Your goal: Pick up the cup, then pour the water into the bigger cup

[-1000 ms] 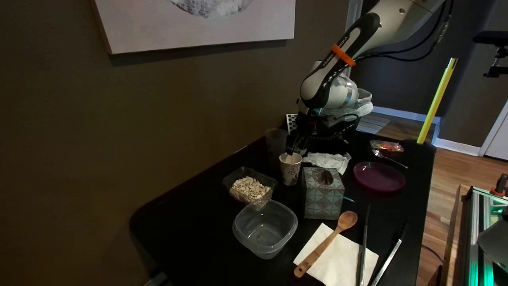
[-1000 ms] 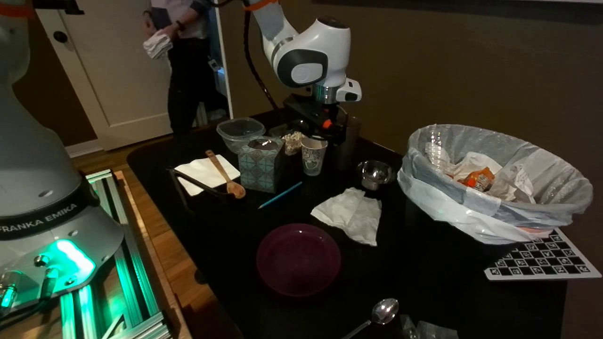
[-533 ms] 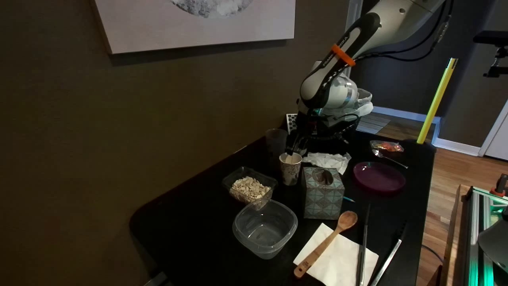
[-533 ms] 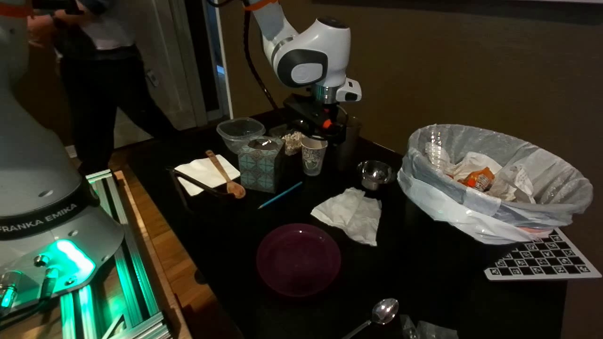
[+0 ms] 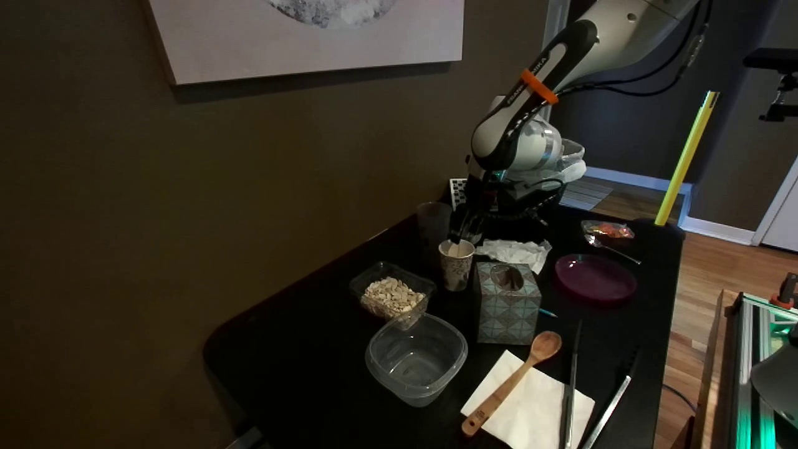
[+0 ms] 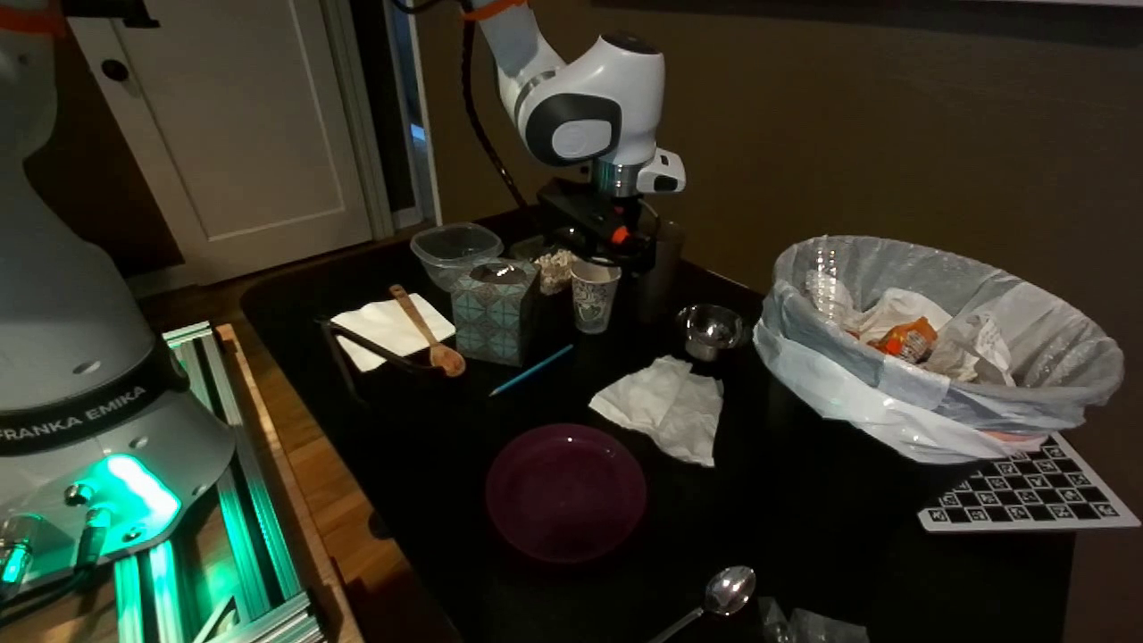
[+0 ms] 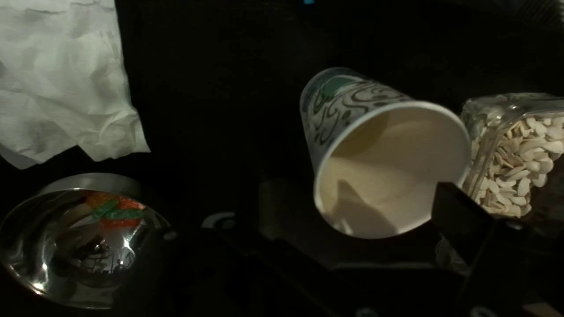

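Observation:
The cup (image 5: 456, 272), a small patterned paper cup, stands upright on the black table in both exterior views (image 6: 593, 302). In the wrist view I look into the cup (image 7: 348, 103); I cannot tell how much water is inside. My gripper (image 7: 357, 198) is open, with one finger at each side of the cup's near rim. The right finger overlaps the rim; touching is unclear. In both exterior views the gripper (image 5: 460, 232) sits just above the cup's rim. The bigger cup (image 5: 432, 226), a tall greyish tumbler, stands behind, partly hidden by the arm (image 6: 663, 279). The wrist view does not clearly show it.
A tissue box (image 5: 507, 305) stands close beside the cup. A tub of pale flakes (image 5: 393, 295) and a clear tub (image 5: 416, 385) are nearby. A metal bowl (image 6: 711, 332), crumpled napkin (image 6: 665, 406), purple plate (image 6: 566, 493) and lined bin (image 6: 893, 420) are also on the table.
The arm, gripper and table objects have not visibly moved. A person in the background walked left and out of view.

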Available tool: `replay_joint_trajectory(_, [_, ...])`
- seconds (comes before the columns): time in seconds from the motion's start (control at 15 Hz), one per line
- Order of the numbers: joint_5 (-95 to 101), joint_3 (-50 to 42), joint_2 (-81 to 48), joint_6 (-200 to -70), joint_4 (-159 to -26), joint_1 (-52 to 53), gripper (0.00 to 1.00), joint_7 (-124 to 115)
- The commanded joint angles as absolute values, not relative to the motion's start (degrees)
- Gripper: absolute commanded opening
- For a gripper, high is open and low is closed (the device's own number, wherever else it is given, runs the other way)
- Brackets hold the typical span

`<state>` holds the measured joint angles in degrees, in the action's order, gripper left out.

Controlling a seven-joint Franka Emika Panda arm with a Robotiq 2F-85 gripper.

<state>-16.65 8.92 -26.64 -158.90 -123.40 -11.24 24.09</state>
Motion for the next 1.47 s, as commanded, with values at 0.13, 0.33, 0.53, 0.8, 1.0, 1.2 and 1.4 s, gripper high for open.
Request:
replay_joint_trajectory(0.13, [-15.7,9.6,-26.7,-158.9,-123.4,-12.0,1.00,23.4])
replay_joint_trajectory(0.33, [-12.6,7.5,-27.3,-158.5,-124.3,-10.5,1.00,21.8])
replay_joint_trajectory(0.53, [-9.3,5.7,-27.7,-160.6,-125.3,-9.3,1.00,19.7])
replay_joint_trajectory(0.8, [-7.9,4.6,-29.6,-164.6,-125.0,-8.3,0.68,15.9])
replay_joint_trajectory(1.0, [-7.8,4.6,-31.5,-168.9,-124.6,-7.6,0.44,13.0])
replay_joint_trajectory(1.2, [-7.5,4.4,-32.9,-171.3,-124.1,-6.8,0.19,10.4])
replay_joint_trajectory(1.4, [-6.6,3.5,-32.2,-171.4,-124.0,-5.9,0.01,8.4])
